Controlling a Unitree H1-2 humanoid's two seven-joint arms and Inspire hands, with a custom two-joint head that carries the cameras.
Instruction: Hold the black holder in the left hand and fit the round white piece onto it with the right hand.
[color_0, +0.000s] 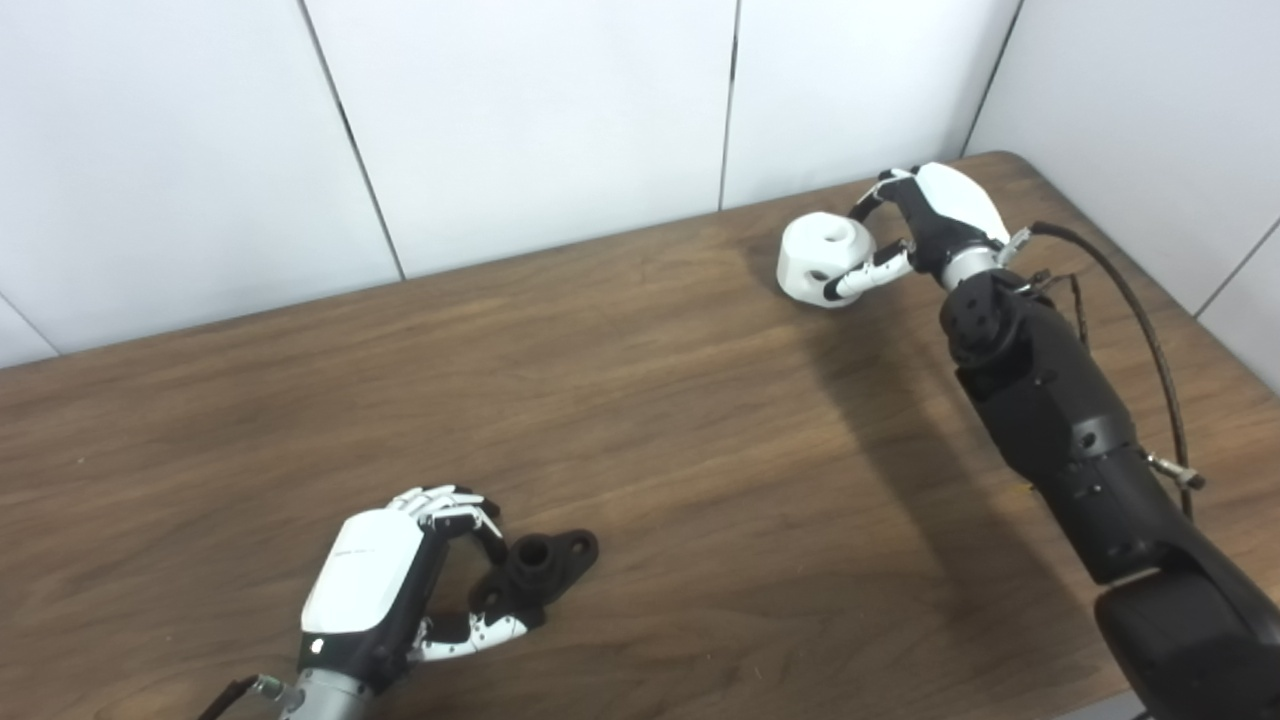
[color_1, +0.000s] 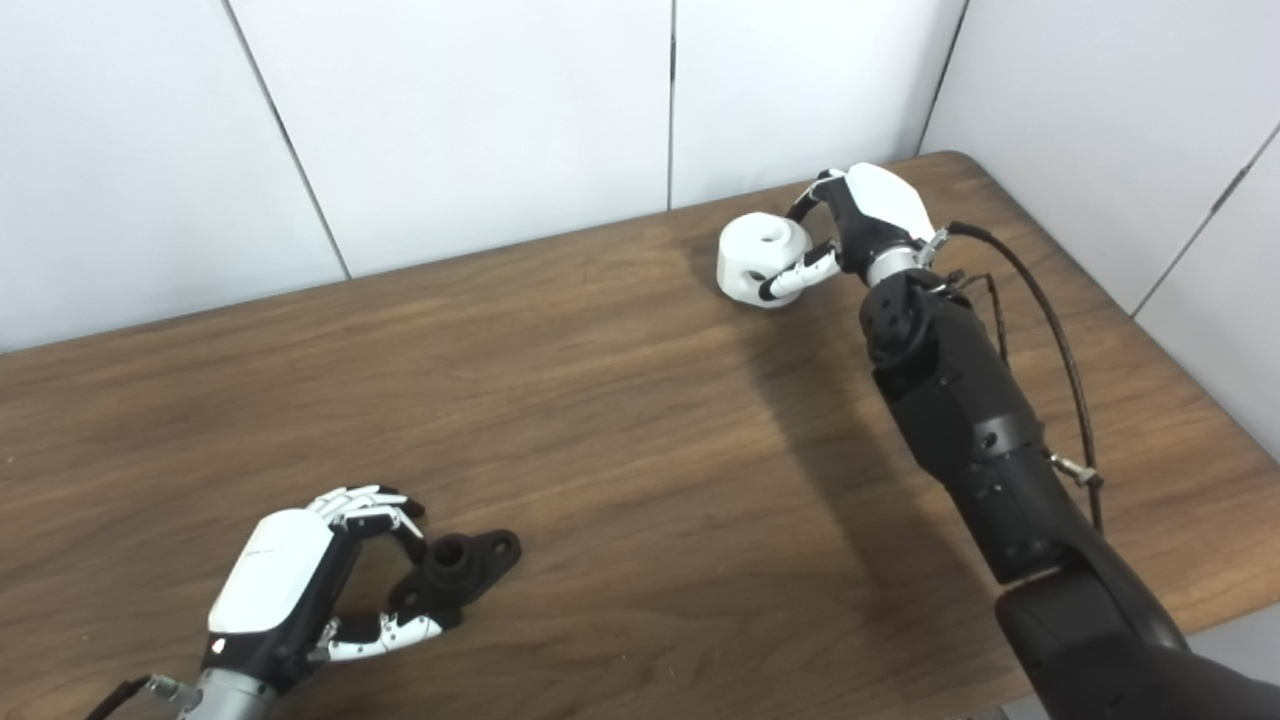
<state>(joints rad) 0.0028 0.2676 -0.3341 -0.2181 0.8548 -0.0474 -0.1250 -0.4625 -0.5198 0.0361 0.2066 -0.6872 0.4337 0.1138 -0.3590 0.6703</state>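
my left hand (color_0: 385, 590) sits low on the wooden table (color_0: 640, 420), curled around one end of the black holder (color_0: 535, 575). my fingers (color_0: 450, 510) arch over the far side of it and my thumb (color_0: 475, 632) lies along the near side, so the holder's end is between them; whether they actually press on it i cannot tell. the holder lies on the table, its short upright tube just past my fingertips and its flat lug sticking out beyond them, away from my palm

my right hand (color_1: 865, 235) is stretched well away, out by the table's far corner, and is wrapped on the round white piece (color_1: 760, 260). my thumb (color_1: 800, 275) lies across its near face and the fingers hook round behind it. the piece sits ahead of my palm, hole upward, with the table under it. the two parts are well apart, with bare wood between my hands
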